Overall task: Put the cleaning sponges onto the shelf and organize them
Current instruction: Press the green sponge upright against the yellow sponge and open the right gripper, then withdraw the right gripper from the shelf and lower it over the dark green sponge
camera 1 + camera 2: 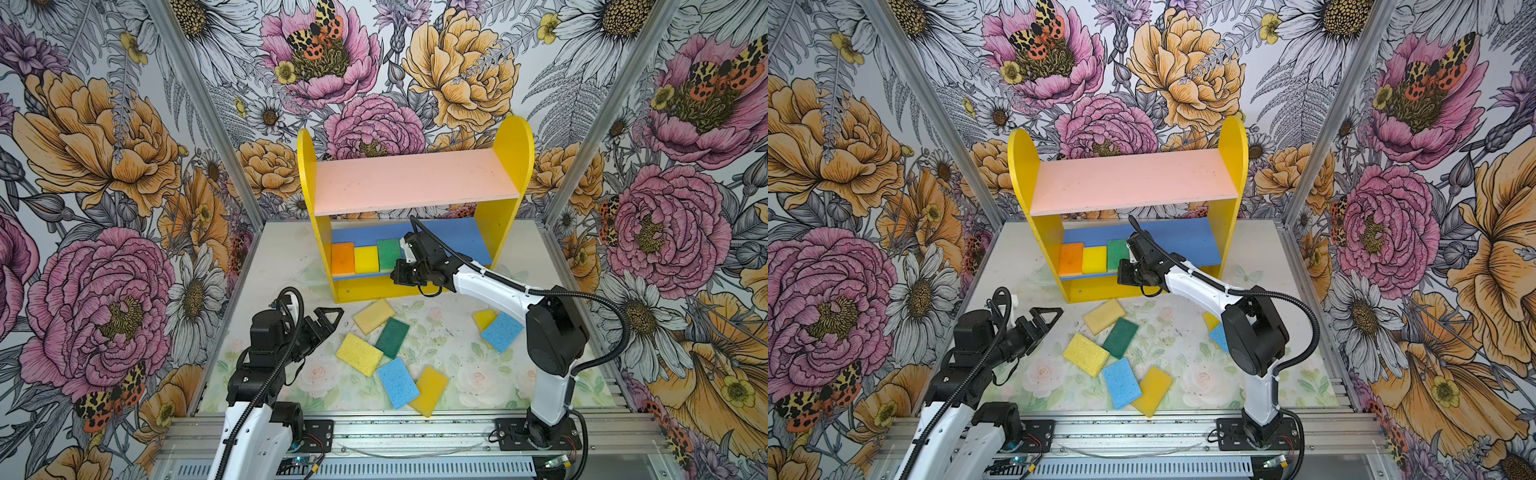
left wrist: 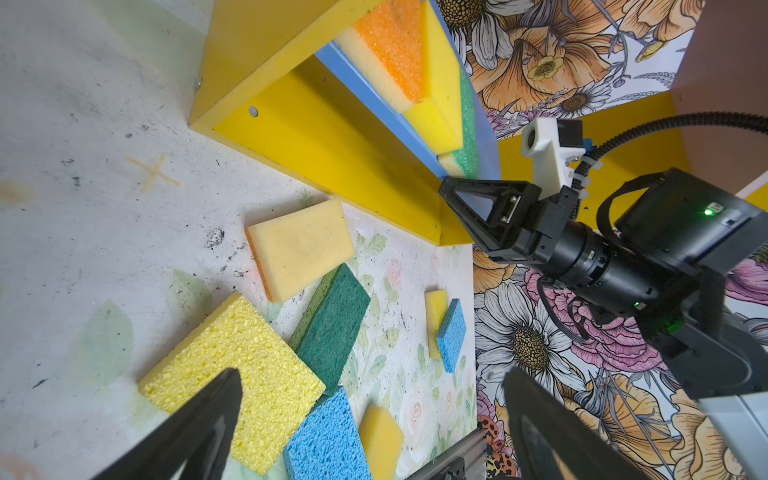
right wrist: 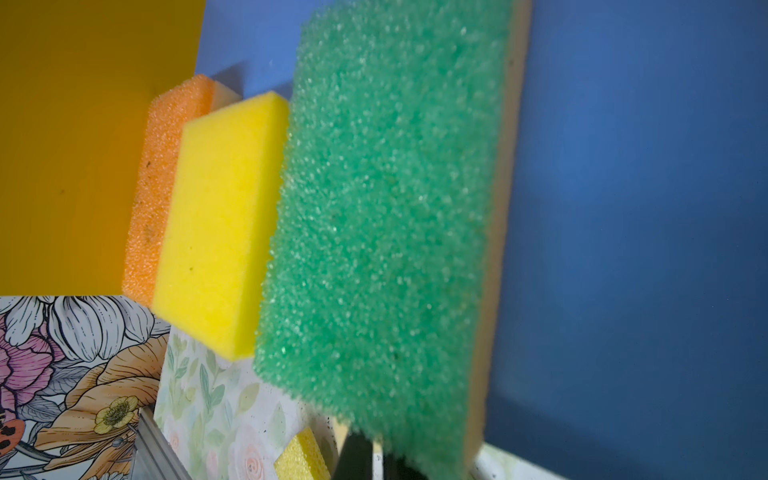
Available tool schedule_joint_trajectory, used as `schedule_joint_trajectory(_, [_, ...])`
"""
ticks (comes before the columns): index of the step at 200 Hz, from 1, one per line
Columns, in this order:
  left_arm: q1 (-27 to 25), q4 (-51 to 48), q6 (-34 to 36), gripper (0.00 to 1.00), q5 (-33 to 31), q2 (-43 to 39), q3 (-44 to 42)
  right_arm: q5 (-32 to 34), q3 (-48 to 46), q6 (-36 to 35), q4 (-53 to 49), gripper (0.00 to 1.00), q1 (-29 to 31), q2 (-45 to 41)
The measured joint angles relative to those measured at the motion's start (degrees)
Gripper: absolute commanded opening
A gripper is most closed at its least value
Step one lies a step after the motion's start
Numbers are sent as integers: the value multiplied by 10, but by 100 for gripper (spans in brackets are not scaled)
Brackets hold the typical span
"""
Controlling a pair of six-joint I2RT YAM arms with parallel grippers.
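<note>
Flowered table (image 1: pixel 440 345), shelf (image 1: pixel 505 216) at twelve o'clock, my right gripper (image 1: pixel 395 272) shut beside green sponge (image 1: pixel 388 254), left gripper (image 1: pixel 330 319) wide open, empty.

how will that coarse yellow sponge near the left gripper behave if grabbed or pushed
On the coarse yellow sponge, open pores suggest it is light and will squash under jaws. It lies flat, so it should slide, not roll. A push would probably shove the dark green sponge touching it.

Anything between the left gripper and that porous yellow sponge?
Nothing visible: the left gripper is open with bare table up to the yellow sponge. The dark green sponge lies against its far edge.
</note>
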Motion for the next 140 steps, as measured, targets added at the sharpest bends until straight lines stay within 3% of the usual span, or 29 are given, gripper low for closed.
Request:
schedule_joint_trajectory(61, [0,0,0,99,0,3,0,-7,7,5,0,16,0,4])
schedule_joint_trajectory(113, [-1,0,0,99,0,3,0,-10,-54,11,15,43,6,-45])
schedule_joint_trajectory(140, [-31,5,-8,99,-6,2,-2,-10,-119,13,17,52,9,-108])
